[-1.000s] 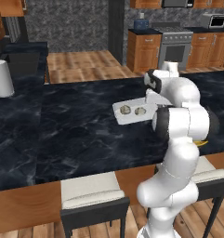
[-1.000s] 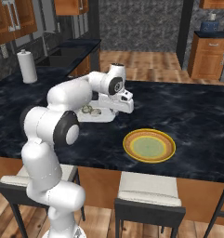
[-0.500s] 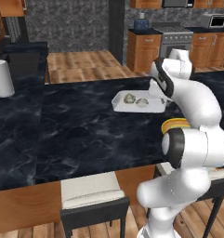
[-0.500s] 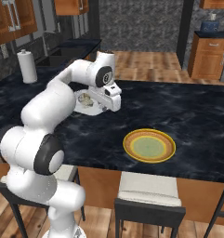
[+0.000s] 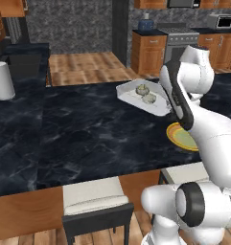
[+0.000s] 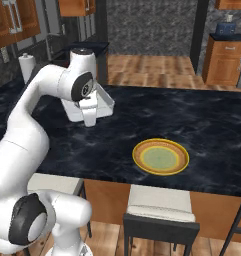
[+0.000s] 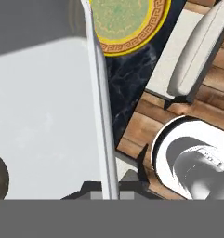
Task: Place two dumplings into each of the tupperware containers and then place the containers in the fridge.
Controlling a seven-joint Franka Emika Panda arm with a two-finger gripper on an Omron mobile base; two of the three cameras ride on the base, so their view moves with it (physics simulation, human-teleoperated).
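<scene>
The gripper (image 7: pixel 108 193) is clamped shut on the rim of a tupperware container (image 5: pixel 136 98), holding it above the dark marble counter (image 5: pixel 78 129). The tray tilts, its long axis running from the gripper away toward the far left. Two dumplings (image 5: pixel 145 94) rest inside. The green plate (image 6: pixel 160 157) lies on the counter nearby.
</scene>
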